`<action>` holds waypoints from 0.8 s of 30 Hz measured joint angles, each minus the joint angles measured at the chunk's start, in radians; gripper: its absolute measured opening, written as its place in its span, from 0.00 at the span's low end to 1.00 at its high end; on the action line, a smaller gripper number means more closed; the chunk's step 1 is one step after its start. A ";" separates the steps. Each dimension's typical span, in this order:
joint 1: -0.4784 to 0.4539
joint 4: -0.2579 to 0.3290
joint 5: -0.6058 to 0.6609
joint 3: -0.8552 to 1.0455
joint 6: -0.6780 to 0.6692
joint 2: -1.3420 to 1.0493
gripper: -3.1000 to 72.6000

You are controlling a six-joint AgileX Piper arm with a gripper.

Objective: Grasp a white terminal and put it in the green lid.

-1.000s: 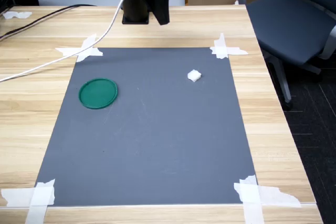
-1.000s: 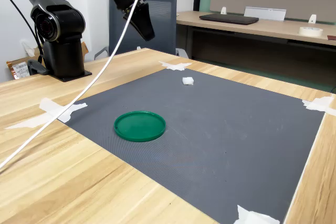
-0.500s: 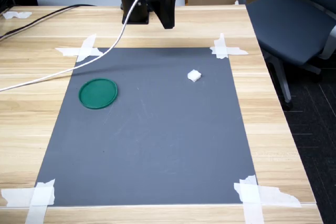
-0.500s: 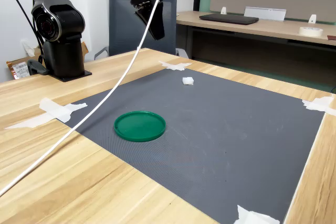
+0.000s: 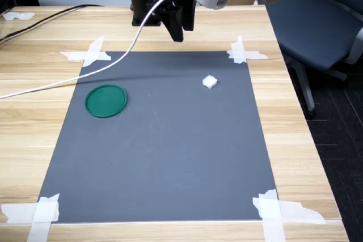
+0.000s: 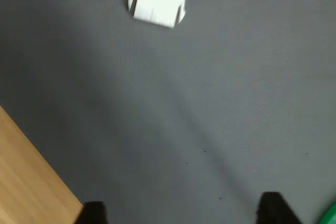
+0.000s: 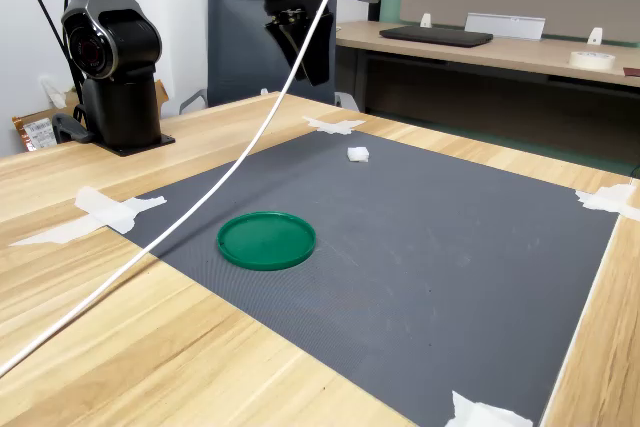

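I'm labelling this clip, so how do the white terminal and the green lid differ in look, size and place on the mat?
The white terminal is a small blocky piece; the green lid is a much wider, flat round disc. The terminal is white, the lid dark green. In the first exterior view the terminal lies toward the mat's right, the lid toward its left, well apart. Both rest on the grey mat, untouched by the gripper, which hangs above.
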 joint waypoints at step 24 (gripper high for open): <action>0.193 -0.197 -0.012 -0.180 0.241 0.279 0.86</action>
